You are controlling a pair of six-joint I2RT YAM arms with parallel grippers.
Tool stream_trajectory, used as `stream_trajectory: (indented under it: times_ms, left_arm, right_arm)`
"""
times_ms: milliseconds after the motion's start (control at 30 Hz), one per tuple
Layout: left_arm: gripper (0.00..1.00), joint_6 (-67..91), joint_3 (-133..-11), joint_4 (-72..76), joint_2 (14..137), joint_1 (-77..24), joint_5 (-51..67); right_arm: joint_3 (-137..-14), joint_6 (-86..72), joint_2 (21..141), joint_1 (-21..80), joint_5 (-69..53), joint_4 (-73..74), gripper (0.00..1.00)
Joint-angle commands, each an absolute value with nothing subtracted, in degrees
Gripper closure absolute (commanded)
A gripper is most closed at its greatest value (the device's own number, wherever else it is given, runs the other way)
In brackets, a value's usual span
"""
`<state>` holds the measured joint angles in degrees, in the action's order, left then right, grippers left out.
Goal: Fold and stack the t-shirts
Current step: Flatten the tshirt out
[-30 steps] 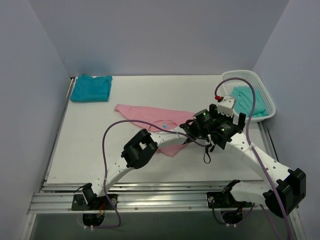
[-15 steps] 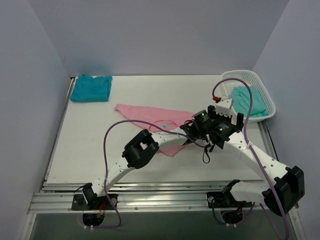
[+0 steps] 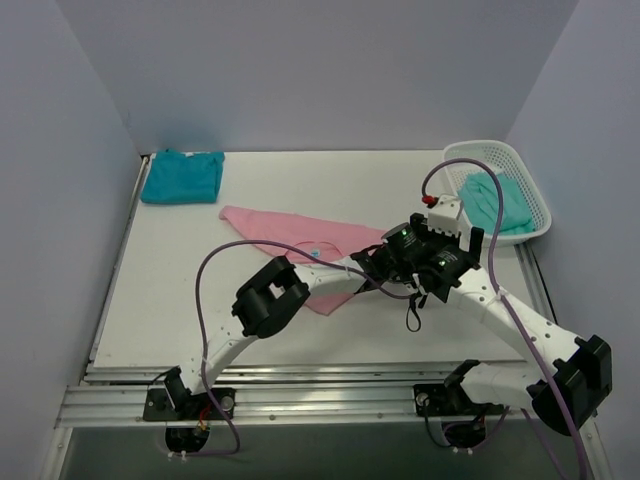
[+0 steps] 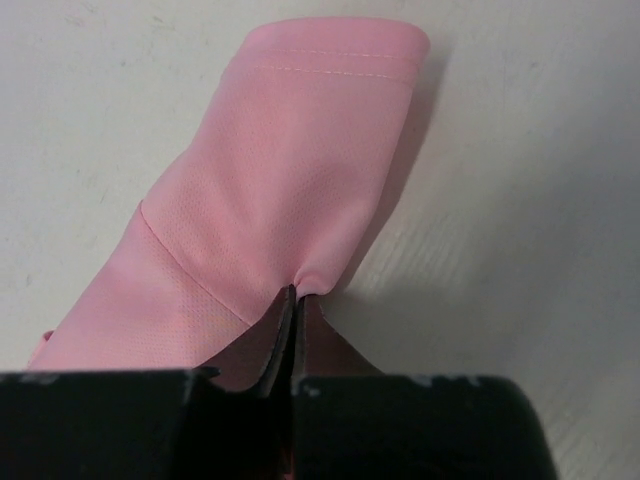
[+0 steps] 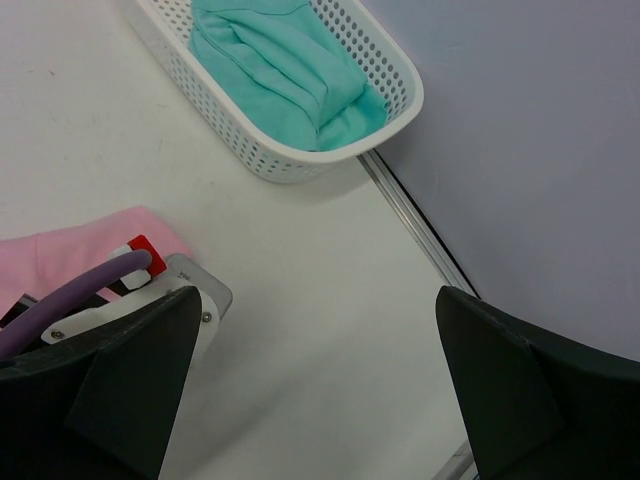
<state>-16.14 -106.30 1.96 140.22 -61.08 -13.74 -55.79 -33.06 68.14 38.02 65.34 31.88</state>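
A light pink t-shirt [image 3: 285, 228] lies crumpled across the middle of the table. My left gripper [image 4: 293, 300] is shut on a fold at its right edge. From above, the left gripper [image 3: 380, 262] is mostly hidden under the right arm. A deep teal t-shirt [image 3: 182, 177] lies folded at the far left corner. The mint-teal t-shirt [image 3: 497, 200] [image 5: 280, 60] lies bunched in the white basket [image 3: 490, 147] [image 5: 300, 150]. My right gripper [image 3: 468, 238] [image 5: 320, 390] hovers open over bare table beside the basket, holding nothing.
The two arms cross near the table's middle right, with purple cables [image 3: 205, 290] looping over them. A metal rail [image 5: 415, 230] runs along the table's right edge by the grey wall. A corner of the pink t-shirt [image 5: 70, 250] shows at the right wrist view's left.
My left gripper has shut on the pink t-shirt's edge. The left arm's elbow and the shirt have shifted slightly left. The right gripper stayed open and barely moved.
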Motion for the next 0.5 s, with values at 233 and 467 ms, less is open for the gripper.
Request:
stream_trajectory:
  times_ms: [233,467]
  left_arm:
    - [0.88,-19.4,-107.6,0.1,127.8,-68.5,-15.4]
    - [0.81,-19.7,-109.4,-2.6,127.9,-68.4,-16.3]
  right_arm:
    - [-55.9,-38.3,71.3,39.2,59.5,20.1,0.00]
    - [-55.9,-38.2,71.7,39.2,59.3,20.0,0.00]
